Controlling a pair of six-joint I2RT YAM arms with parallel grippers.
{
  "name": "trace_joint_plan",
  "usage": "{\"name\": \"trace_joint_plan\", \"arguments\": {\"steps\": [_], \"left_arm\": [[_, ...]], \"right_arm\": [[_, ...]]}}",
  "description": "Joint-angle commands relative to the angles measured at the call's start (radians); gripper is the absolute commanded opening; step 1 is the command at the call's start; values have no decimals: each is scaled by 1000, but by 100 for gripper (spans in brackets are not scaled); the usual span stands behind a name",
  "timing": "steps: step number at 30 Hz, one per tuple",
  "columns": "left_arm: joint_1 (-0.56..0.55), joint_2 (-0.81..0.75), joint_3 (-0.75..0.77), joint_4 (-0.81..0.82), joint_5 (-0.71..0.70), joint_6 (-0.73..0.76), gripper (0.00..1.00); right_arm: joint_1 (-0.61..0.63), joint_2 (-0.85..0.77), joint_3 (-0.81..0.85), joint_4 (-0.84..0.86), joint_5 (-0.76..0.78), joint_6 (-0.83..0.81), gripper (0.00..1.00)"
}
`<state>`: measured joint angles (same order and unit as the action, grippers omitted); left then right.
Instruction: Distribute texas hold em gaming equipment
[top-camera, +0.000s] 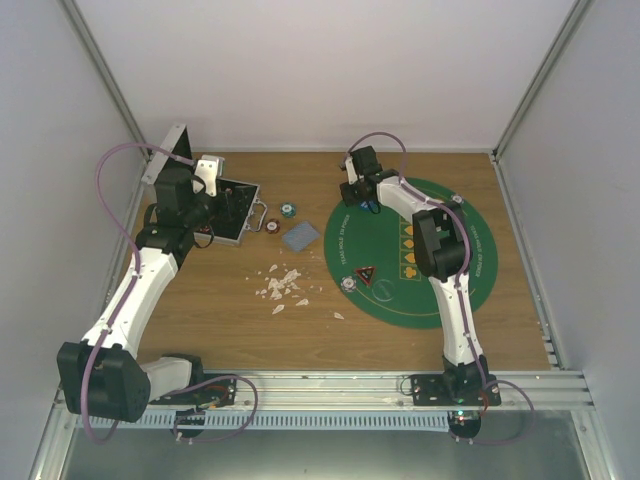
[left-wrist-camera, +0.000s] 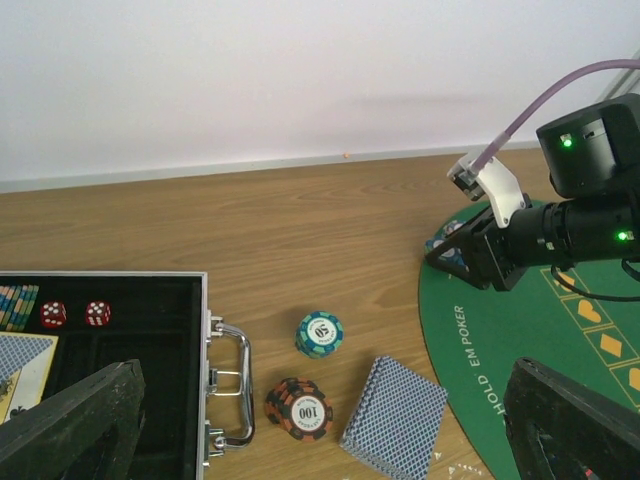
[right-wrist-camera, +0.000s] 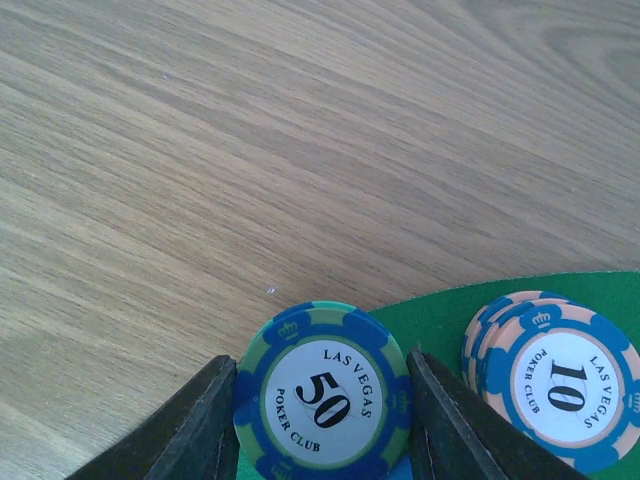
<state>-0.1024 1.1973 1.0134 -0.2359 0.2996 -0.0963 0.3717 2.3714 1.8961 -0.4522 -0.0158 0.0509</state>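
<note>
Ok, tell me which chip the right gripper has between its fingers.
The green-and-blue 50 chip, held between the right gripper's fingers at the mat's edge. The orange-and-blue 10 chips lie outside them.

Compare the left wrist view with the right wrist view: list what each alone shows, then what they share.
Left wrist only: the open case with two red dice, the card deck, a 100 chip stack and a loose 50 stack on the wood. Right wrist only: the faces of the 50 chip between the right gripper's jaws and the 10 stack beside it. Both: wooden table, green mat.
</note>
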Motion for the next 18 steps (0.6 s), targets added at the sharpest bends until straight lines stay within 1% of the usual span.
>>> {"name": "trace_joint_plan", "arguments": {"steps": [1,9,16,18], "left_arm": [[-8,2,8,34,14,-3,98],[-9,1,8,34,14,-3,98],[-10,-2,8,33,15,-3,98],[-10,1,8,33,14,-2,98]], "right_arm": [[-10,35,-12,7,14,9,38],[-11,32,-31,1,40,13,41],[-11,31,-40,9,31,14,41],[-10,30,-40,7,31,12,42]]}}
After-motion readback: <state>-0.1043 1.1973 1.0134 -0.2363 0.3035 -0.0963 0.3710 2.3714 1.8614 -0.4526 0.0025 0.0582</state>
